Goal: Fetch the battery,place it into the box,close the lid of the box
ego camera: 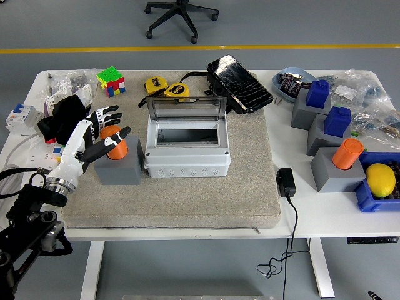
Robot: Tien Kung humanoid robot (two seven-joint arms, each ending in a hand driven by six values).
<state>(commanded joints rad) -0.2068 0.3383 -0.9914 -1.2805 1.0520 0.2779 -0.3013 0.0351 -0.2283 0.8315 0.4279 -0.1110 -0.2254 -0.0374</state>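
- L hand (94, 139) fingers around orange battery (114, 142) on grey block (119, 166), grip not fully closed.
- Box (187, 145) just right, lid (186, 108) up; mat (187, 200) in front clear.

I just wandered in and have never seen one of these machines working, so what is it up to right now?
The left robot hand has its fingers around an orange cylinder, apparently the battery, which stands on a grey block on the mat. Right beside it sits a grey box with its clear lid standing open, and nothing shows inside it. The cylinder has not been lifted off the block yet. The other arm is out of sight.
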